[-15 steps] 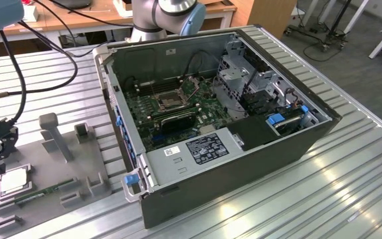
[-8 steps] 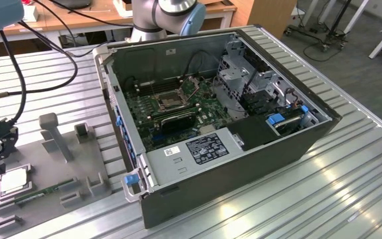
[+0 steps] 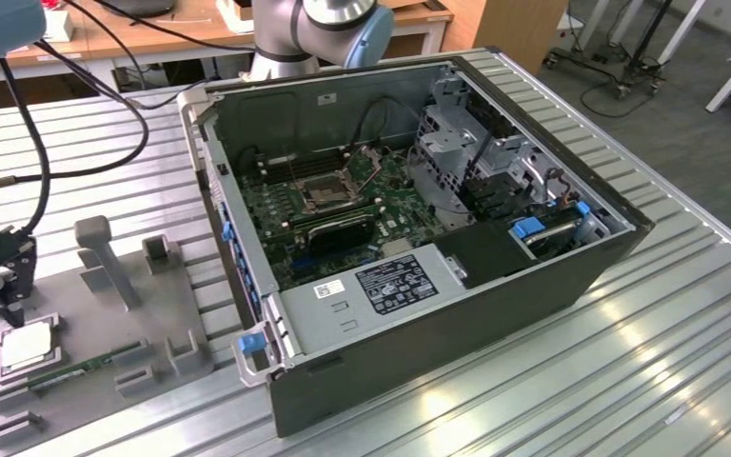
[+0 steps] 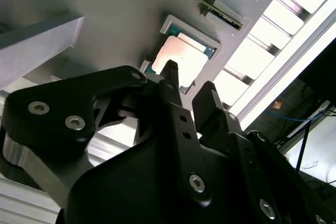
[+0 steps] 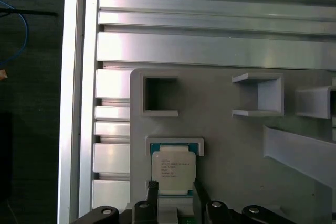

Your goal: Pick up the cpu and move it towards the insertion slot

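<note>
My gripper [image 3: 10, 309] hangs just above the cpu [image 3: 29, 345]. The chip lies flat in its square recess on the grey holder tray [image 3: 99, 333], at the exterior view's left, on the near part of the ribbed metal table [image 3: 670, 362]. In the first wrist view my fingers [image 5: 152, 190] are spread apart, one on either side of the chip's edge, and I grip nothing; I cannot tell whether they touch it. A green memory stick [image 3: 80, 369] lies just beside the cpu on the same tray. The insertion slot [image 3: 327, 193] sits well apart, toward the exterior view's right and farther back, on the motherboard [image 3: 385, 224] inside the open computer case [image 3: 467, 314].
</note>
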`<action>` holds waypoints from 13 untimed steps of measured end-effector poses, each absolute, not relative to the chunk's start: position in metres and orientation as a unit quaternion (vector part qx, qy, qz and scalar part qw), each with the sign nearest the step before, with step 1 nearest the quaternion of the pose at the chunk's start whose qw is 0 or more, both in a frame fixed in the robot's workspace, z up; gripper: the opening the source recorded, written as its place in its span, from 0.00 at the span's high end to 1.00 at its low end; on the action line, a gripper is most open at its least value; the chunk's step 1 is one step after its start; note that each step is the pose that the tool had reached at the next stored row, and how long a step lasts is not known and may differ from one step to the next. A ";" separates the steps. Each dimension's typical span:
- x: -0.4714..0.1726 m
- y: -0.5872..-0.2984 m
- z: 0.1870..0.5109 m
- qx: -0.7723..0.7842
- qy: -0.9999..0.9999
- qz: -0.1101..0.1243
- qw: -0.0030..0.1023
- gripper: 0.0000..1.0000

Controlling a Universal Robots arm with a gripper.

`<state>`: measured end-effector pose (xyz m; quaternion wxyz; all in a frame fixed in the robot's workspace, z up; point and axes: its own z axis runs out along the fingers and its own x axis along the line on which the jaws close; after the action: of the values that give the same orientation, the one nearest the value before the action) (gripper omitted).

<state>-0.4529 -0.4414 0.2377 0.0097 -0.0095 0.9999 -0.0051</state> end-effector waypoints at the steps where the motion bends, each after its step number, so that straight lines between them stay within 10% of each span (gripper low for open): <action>1: -0.453 -0.441 0.238 -0.009 1.000 -0.005 0.010 0.59; 6: -0.453 -0.442 0.238 -0.009 1.000 -0.005 0.010 0.41; 13: -0.453 -0.442 0.234 -0.010 1.000 -0.005 0.010 0.41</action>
<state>-0.4529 -0.4417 0.2340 0.0097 -0.0095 0.9999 -0.0051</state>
